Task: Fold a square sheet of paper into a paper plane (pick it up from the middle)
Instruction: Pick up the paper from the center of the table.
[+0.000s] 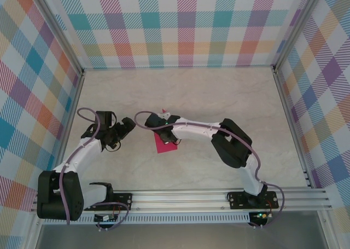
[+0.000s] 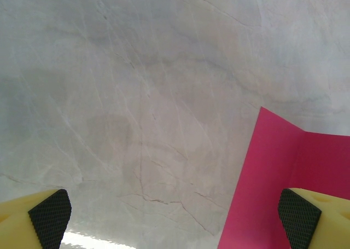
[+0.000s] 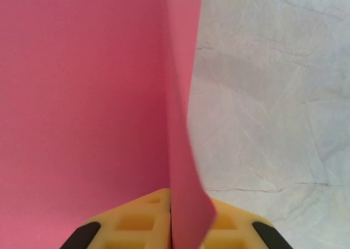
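At the near edge an aluminium rail (image 1: 186, 197) carries both arm bases. From 4 o'clock the right arm reaches in, and the right tool (image 1: 167, 132) sits over the square sheet of paper (image 1: 165, 145), which lies on the worktop (image 1: 219, 96) just toward 7 o'clock of its centre. In its wrist view the right tool (image 3: 183, 227) is clenched on the sheet (image 3: 82, 96), with a raised ridge of paper pinched between its yellow fingers (image 3: 136, 221).

The left tool (image 1: 127, 127) waits near, at 9 o'clock of the sheet. It is released, jaws spread wide and holding nothing.

This looks like the pick-up from the middle. It should go best with a slow, straight lift, so the thin paper neither slips nor tears and both halves hang evenly.

The two wrists stand close together, so a collision between them looks like the main hazard. Toward 12 o'clock the plaid walls (image 1: 186, 24) stand well apart
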Available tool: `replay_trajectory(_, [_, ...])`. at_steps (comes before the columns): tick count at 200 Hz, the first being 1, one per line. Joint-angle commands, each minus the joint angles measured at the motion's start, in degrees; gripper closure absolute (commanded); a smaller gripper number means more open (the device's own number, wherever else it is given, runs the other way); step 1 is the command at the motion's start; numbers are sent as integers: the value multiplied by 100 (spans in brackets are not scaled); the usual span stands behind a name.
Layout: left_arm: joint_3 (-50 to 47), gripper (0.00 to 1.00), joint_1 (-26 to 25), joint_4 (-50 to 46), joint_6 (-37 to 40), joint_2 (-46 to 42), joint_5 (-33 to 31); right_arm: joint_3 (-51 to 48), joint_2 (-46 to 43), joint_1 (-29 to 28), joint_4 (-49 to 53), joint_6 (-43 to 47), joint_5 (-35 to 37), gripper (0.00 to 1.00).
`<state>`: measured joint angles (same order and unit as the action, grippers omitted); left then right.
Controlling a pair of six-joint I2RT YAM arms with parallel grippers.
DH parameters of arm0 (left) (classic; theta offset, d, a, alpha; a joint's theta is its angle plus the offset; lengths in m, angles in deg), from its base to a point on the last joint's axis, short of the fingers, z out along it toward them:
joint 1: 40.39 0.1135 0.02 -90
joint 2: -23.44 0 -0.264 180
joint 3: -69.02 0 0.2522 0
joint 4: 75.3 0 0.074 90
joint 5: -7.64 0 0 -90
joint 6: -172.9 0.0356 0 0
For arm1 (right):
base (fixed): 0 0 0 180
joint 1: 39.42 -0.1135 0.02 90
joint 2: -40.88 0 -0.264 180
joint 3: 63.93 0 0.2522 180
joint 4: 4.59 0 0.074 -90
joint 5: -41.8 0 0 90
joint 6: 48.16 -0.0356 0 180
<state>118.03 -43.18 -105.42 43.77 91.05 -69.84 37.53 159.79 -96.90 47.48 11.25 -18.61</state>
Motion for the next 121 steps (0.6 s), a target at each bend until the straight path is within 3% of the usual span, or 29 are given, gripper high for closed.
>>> replay_trajectory(1, [-160,0,61,377,131,-193,522,-559,-802,387,-915,14,-1510,92])
replay_trajectory(22, [-241,0,-57,598,145,-300,805,-1170,-1300,956,-1830,-354,-3246,92])
replay_trajectory(46, [-272,0,-358,818,101,-391,978,-1607,-1563,1511,-2676,-849,-4657,92])
replay_trajectory(87, [-454,0,-898,1510,-433,-622,1103,-1950,-1575,2102,-3755,-1859,-5864,92])
replay_trajectory(121, [-674,1,-1258,2208,-912,-663,1164,-2097,-1573,2305,-4251,-2400,-6167,92])
